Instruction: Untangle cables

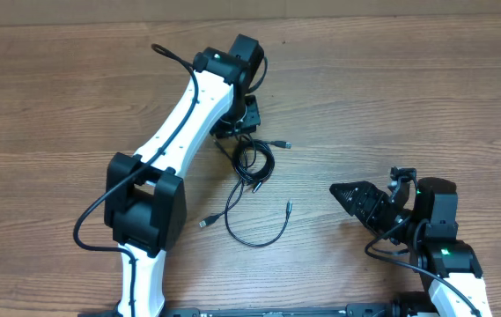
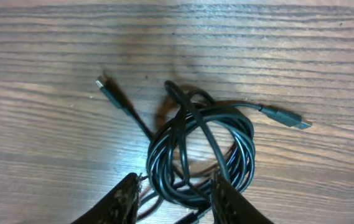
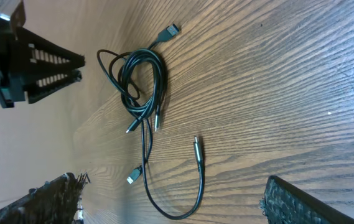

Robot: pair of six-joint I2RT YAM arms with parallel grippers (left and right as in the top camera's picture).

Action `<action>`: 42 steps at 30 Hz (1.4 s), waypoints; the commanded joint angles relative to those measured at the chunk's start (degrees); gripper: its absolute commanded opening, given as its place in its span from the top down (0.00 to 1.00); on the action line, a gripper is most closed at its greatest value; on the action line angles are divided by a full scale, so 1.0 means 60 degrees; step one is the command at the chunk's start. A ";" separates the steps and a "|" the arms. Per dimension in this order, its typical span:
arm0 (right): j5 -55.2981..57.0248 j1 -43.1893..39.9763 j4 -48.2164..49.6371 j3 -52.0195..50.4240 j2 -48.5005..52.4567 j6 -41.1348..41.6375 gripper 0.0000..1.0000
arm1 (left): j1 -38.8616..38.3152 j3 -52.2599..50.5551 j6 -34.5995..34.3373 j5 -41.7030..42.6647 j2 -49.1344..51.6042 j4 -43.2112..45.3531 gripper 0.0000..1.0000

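The cables form a tight black coil (image 1: 253,160) mid-table, with one USB plug (image 1: 283,143) poking out to the right. From the coil a loose loop (image 1: 254,233) trails toward the front and ends in a jack plug (image 1: 288,208); another USB plug (image 1: 204,223) lies to its left. My left gripper (image 1: 243,130) hangs just behind the coil. In the left wrist view the left gripper (image 2: 177,182) is open, and the near edge of the coil (image 2: 201,146) lies between its fingers. My right gripper (image 1: 342,192) is wide open to the right of the cables and holds nothing.
The wooden table (image 1: 408,88) spreads bare around the tangle. My left arm (image 1: 180,123) crosses the left half diagonally, its own thick wire (image 1: 92,216) looping beside it. In the right wrist view the left gripper (image 3: 46,68) shows at top left, above the coil (image 3: 140,81).
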 commanded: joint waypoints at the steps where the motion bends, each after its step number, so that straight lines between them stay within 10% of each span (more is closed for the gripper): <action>1: -0.0015 0.0029 0.0018 0.0127 0.0004 -0.0084 0.07 | -0.0091 -0.0747 0.0266 0.0011 0.0033 0.0331 0.59; 8: 0.0455 0.0029 -0.0222 0.0124 0.0004 -0.0087 0.07 | -0.0091 -0.1803 0.1399 0.1297 0.0033 0.1880 0.44; 21: 0.0678 0.0029 -0.0255 0.0124 0.0004 -0.0084 0.07 | -0.0087 -0.2652 0.1366 0.0856 0.0036 0.2514 0.74; 36: 0.0772 0.0029 -0.0251 0.0124 0.1177 -0.0084 0.07 | 0.0007 -0.1242 0.2404 0.0321 0.0036 0.1596 0.52; 42: 0.0776 0.0029 -0.0248 0.0124 0.1570 -0.0084 0.08 | 0.0007 -0.1446 0.2718 0.0219 0.0047 0.1333 0.59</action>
